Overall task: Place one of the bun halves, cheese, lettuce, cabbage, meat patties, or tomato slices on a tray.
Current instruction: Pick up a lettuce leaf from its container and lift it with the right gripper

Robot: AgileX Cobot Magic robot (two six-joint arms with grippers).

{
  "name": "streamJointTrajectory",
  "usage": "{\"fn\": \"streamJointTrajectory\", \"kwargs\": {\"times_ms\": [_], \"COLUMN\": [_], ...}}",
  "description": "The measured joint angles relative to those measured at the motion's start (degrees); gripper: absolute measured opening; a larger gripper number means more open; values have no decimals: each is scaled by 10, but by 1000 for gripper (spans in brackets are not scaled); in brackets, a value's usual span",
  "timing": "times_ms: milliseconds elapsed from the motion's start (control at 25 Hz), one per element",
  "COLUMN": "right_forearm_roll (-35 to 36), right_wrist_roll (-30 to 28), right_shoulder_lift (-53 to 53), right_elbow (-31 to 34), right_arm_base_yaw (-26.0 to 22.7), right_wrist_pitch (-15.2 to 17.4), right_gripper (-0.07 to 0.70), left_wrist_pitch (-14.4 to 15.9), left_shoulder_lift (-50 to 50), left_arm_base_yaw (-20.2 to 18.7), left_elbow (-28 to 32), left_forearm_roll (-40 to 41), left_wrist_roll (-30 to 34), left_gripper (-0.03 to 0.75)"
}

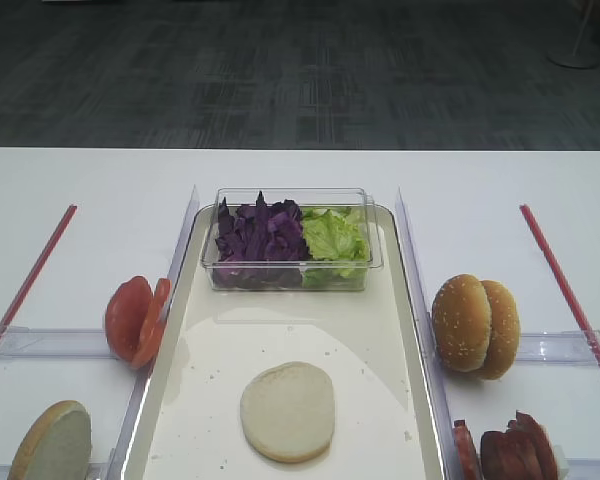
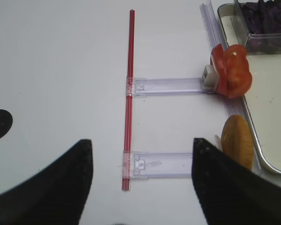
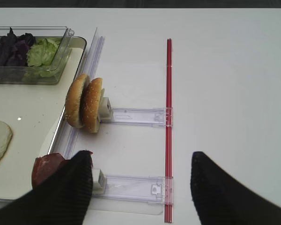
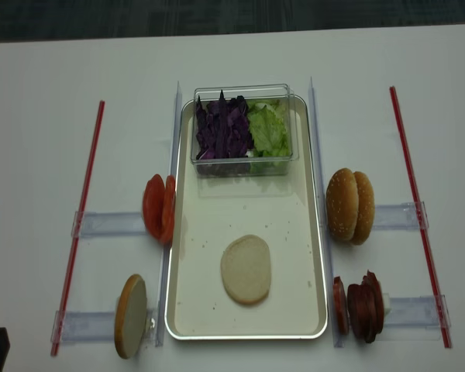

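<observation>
The tray lies left of the right claw, whose fingers are spread wide on nothing. A bun half already lies flat in it. The patties stand on edge just ahead-left of that claw, nearest it. The left claw is spread too. Only the realsense view shows the whole tray.

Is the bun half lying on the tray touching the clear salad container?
Apart. The realsense overhead view shows bare tray between the bun half and the container.
</observation>
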Motion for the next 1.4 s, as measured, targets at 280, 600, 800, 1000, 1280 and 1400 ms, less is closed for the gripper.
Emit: {"fn": "streamJointTrajectory", "kwargs": {"times_ms": [280, 600, 800, 1000, 1280, 1400], "right_forearm_roll": [0, 0, -1, -1, -1, -1], "right_wrist_roll": [0, 0, -1, -2, 5, 15], "right_shoulder_lift": [0, 0, 0, 29, 111, 137], "right_elbow": [0, 0, 0, -5, -20, -28], "right_arm_base_yaw": [0, 0, 0, 0, 0, 0], "right_wrist_pitch": [0, 0, 0, -1, -1, 6], "right_gripper": [481, 481, 481, 481, 481, 481], "left_wrist_pitch": [0, -1, -1, -1, -1, -1], "left_shoulder_lift": [0, 0, 0, 0, 0, 0], "left_arm_base_yaw": [0, 0, 0, 0, 0, 0], "left_elbow": [0, 0, 0, 0, 0, 0], "left_forearm_roll": [0, 1, 1, 1, 2, 2], "left_wrist_roll": [0, 0, 0, 0, 0, 0], "left_gripper": [433, 433, 433, 433, 433, 433]}}
